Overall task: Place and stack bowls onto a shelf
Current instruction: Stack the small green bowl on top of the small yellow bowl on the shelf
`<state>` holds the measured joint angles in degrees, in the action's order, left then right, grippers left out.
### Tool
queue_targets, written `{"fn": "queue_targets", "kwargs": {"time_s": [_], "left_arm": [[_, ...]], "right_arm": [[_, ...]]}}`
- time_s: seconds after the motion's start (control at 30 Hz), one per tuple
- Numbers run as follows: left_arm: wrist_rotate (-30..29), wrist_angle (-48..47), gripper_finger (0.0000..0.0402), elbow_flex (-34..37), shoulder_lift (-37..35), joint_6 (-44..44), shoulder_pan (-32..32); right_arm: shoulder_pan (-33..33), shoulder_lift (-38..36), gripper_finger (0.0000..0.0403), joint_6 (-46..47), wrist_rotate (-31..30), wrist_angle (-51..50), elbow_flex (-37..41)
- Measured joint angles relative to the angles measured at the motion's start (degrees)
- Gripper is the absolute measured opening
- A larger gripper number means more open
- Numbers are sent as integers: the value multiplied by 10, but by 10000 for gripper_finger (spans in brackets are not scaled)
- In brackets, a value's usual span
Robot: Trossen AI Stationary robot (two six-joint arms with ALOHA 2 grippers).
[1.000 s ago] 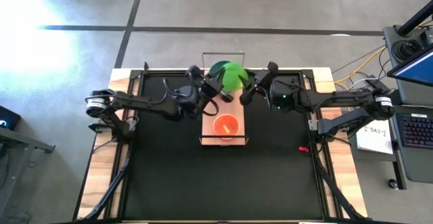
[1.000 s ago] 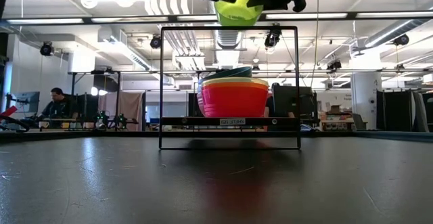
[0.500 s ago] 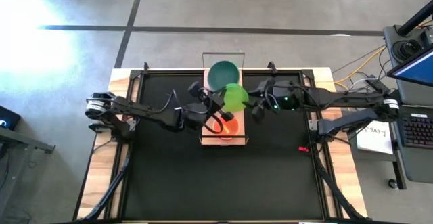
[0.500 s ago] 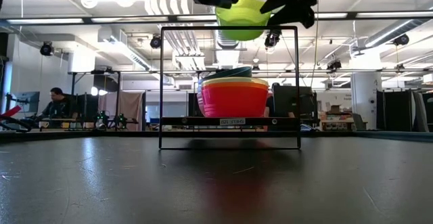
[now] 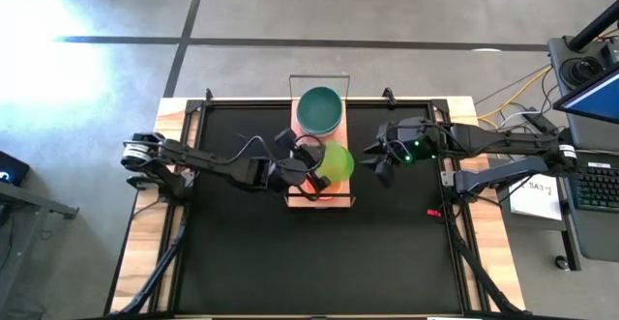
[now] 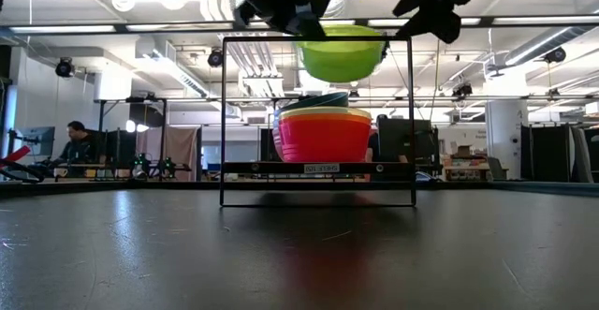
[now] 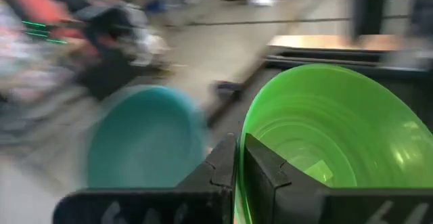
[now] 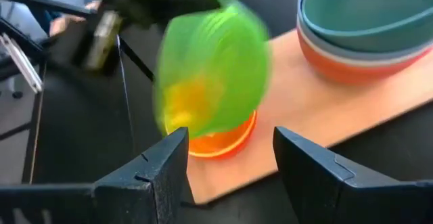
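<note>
A yellow-green bowl [image 5: 336, 162] [image 6: 342, 53] hangs above the near end of the light-wood shelf [image 5: 294, 200], over an orange bowl [image 8: 223, 141] that sits on the board. My left gripper [image 5: 307, 168] [image 7: 238, 162] is shut on the green bowl's rim. A stack topped by a teal bowl [image 5: 319, 110] [image 8: 365, 17] stands on the shelf's far end. My right gripper [image 5: 379, 162] [image 8: 230, 176] is open, to the right of the green bowl and apart from it. My left gripper pinches the green bowl's rim [image 7: 243, 124] on the bowl's left side, one finger inside and one outside. The fingers come from the table's left. The bowl is lifted clear, mouth up and nearly level, above the orange bowl.
The shelf's thin wire frame [image 6: 223, 113] rises at both ends of the board [image 8: 298, 109]. The black mat [image 5: 242, 252] reaches to the near edge. Beyond the table a person sits at a desk [image 6: 80, 146].
My left gripper has carried the green bowl from above the far stack toward the table's near edge and lower, and the bowl has levelled out. My right gripper has drawn away from the bowl toward the table's right.
</note>
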<state>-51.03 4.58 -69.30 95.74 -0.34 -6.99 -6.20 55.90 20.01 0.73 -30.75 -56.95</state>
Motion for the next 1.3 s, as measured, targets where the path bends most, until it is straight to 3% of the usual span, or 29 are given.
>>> {"fn": "queue_targets", "kwargs": {"time_s": [0.13,0.23,0.63,1.3], "left_arm": [[138,-28,0,0,0,-23,12],[187,-74,0,0,-5,-61,24],[225,-224,0,-31,-12,-113,44],[373,-226,0,-16,22,-137,109]], "right_arm": [[-1,7,205,0,2,-24,0],[0,14,205,0,2,-37,0],[-1,36,205,0,2,-41,0],[-1,42,205,-5,2,-42,1]]}}
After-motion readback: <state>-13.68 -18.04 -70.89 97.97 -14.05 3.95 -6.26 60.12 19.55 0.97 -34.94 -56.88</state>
